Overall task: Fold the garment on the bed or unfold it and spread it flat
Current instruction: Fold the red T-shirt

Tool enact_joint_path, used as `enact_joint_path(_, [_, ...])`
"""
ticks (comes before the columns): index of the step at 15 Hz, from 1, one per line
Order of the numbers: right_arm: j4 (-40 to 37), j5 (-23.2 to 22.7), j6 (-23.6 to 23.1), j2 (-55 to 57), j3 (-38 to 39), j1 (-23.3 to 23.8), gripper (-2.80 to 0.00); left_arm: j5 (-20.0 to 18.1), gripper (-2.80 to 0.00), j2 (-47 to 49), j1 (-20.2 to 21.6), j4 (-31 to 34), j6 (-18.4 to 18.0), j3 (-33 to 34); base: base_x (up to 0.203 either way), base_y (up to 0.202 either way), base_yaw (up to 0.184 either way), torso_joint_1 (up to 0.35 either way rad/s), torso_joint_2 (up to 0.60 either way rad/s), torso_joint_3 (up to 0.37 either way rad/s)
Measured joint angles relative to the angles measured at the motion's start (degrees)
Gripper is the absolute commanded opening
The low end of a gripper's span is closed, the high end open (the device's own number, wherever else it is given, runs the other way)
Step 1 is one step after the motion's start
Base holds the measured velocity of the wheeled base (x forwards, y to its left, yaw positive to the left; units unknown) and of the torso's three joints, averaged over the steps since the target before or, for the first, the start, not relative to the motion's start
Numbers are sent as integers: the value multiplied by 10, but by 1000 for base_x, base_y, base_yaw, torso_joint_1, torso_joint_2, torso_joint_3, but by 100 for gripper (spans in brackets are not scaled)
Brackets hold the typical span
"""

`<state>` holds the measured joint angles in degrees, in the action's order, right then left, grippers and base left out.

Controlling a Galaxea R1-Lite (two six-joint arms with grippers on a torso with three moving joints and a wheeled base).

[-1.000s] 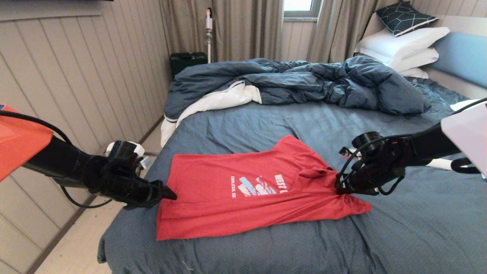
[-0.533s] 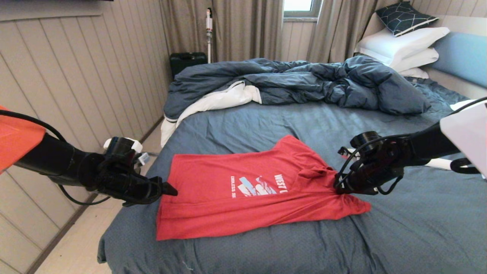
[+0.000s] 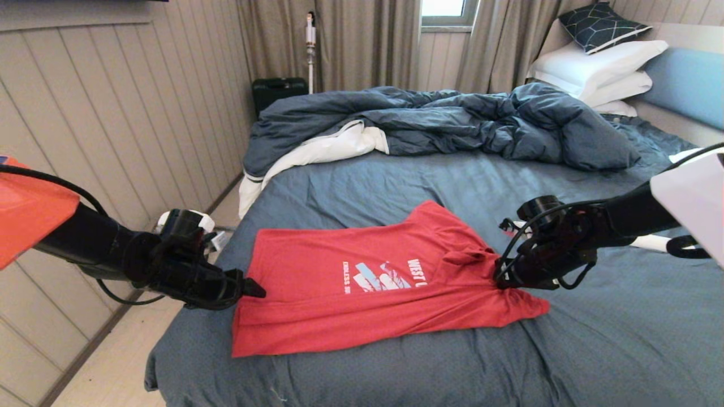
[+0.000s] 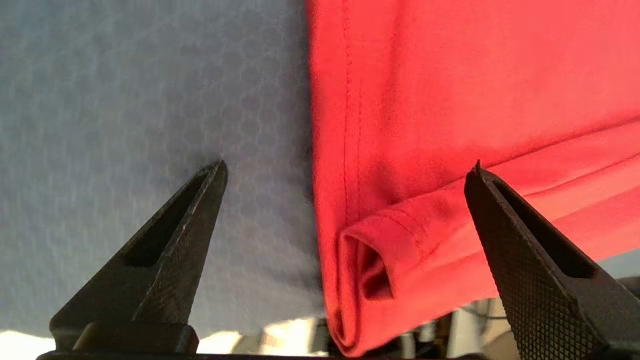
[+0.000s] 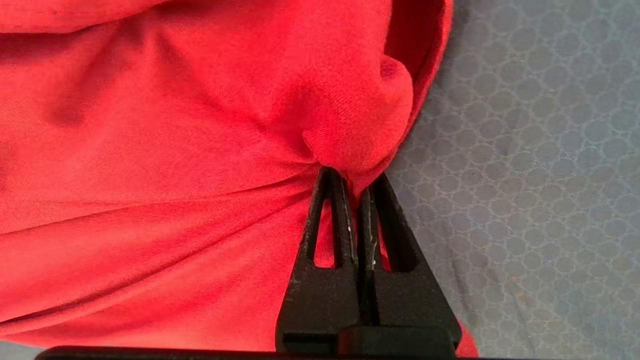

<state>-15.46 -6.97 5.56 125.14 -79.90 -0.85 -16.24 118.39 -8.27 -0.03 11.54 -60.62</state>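
Blue-grey sheeting covers the bed, with a rumpled dark duvet and white pillows toward the headboard. On the near part of the bed lies the garment, a red T-shirt mostly flat, bunched at its right end. Its white and light-blue print reads "WEST" before a fold hides the rest, with smaller letters beside it too small to read. At the shirt's left hem, the left end effector stands wide, one finger over the sheet, the other over the red cloth, gripping nothing. At the right end, the right end effector is pinched tight on a gathered wad of the shirt.
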Motion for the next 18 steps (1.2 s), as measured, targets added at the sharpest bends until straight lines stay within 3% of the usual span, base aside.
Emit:
enact_joint_path(5, [0, 1, 7, -3, 1, -7, -280, -9, 0, 28, 18, -29, -91, 4, 0, 0, 0, 0, 0, 0])
enact_joint_path(10, [0, 0, 9, -3, 2, -8, -280, -12, 0, 39, 21, -29, -94, 3, 0, 0, 0, 0, 0, 0])
enact_joint_path(11, [0, 0, 9, -2, 2, -8, -280, -18, -280, 39, 21, -29, -94, 3, 0, 0, 0, 0, 0, 0])
enact_joint_path(18, [1, 0, 10, -2, 10, -5, -280, -45, -280, 20, 15, -22, -88, 7, 0, 0, 0, 0, 0, 0])
